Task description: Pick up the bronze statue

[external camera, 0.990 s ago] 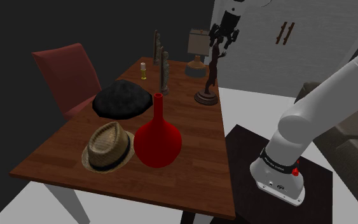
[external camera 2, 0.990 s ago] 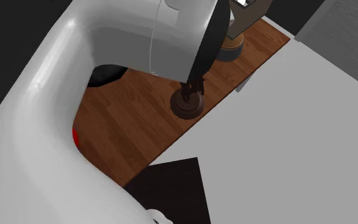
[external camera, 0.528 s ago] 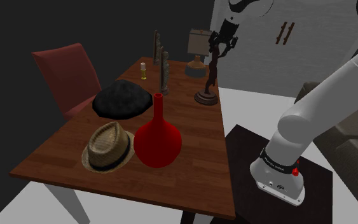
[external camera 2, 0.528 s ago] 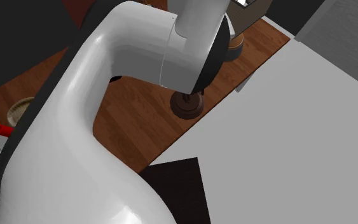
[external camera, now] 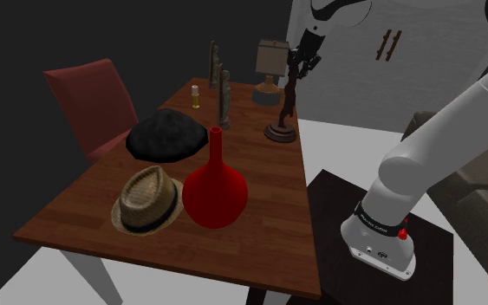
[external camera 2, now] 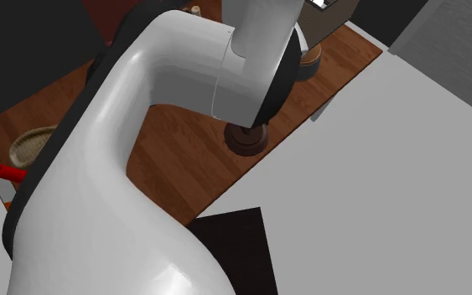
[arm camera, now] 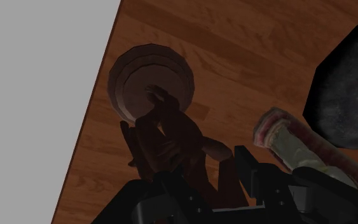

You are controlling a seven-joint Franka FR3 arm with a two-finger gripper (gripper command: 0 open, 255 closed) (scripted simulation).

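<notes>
Where gripper (external camera: 302,59) overlaps statue (arm camera: 165,135) top, contact unclear, arm (external camera 2: 142,168) partly covering base

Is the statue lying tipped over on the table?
No, in the shoulder view the dark statue stands upright on its round base near the edge of the wooden table.

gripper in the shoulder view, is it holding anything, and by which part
Cannot be told. The gripper is around the top of the dark statue, whose base rests on the table, but a firm clasp does not show.
</notes>
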